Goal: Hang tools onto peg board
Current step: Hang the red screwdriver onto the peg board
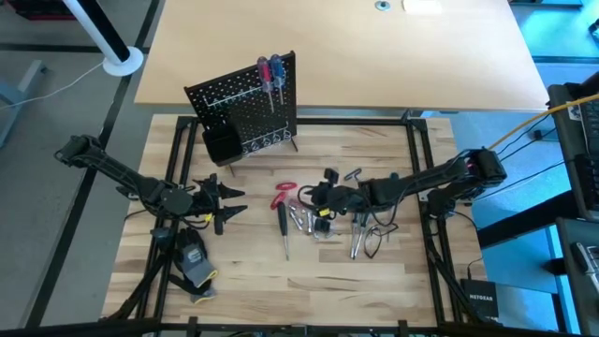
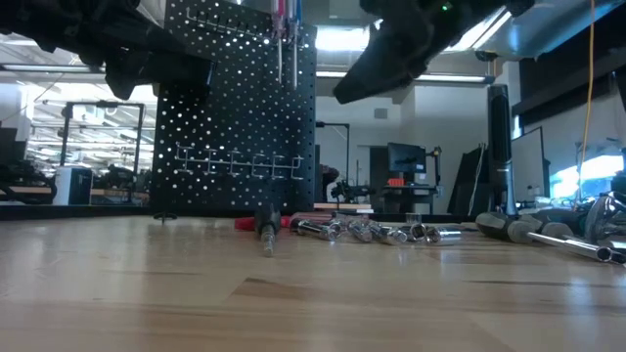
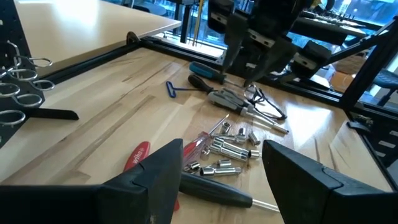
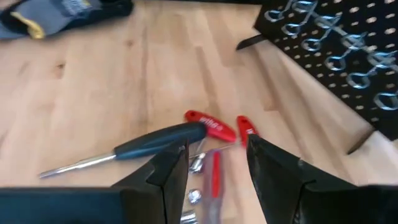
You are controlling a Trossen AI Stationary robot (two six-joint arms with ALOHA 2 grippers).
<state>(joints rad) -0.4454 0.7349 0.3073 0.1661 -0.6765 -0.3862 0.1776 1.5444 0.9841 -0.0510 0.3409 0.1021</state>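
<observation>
- Tools in a loose pile mid worktop, a bit toward right edge: black-handled screwdriver point(image 1: 282, 227) lying flat, shaft pointing to near edge; red T-handle hex keys point(image 1: 284, 194) just beside its handle on the far side; small silver bits point(image 1: 305, 221) touching/just beside each other right of it.
- Clear-red slim screwdriver point(image 4: 214, 177) lies among the bits, seen in right wrist view.
- More tools right of pile: grey-handled drivers + wire loops point(image 1: 367, 231), tangled, hard to separate by eye.
- Two screwdrivers, red + blue handles point(image 1: 270, 70), already hung at top edge of peg board point(image 1: 245, 110); board stands upright at far-left part of worktop, black bin point(image 1: 221, 144) at its lower corner, ring hooks row point(image 3: 17, 87) empty.
- Handling, judged: drivers stiff, light, handle thick and grippy, shaft thin and slick, will roll. Take black driver across handle, near balance pt. Bits small, round, slippery, likely to skate; pinch square-on. Hex keys stiff, handles fixed.
- Right gripper point(image 4: 217, 165) high over pile; fingers apart approx a handle width plus, holding nothing.
- Left gripper point(image 1: 225, 199) hovers left of pile, near left edge side, fingers about half open, empty, waiting.
- Glove point(image 1: 195, 262) near the near-left corner, not a tool.
</observation>
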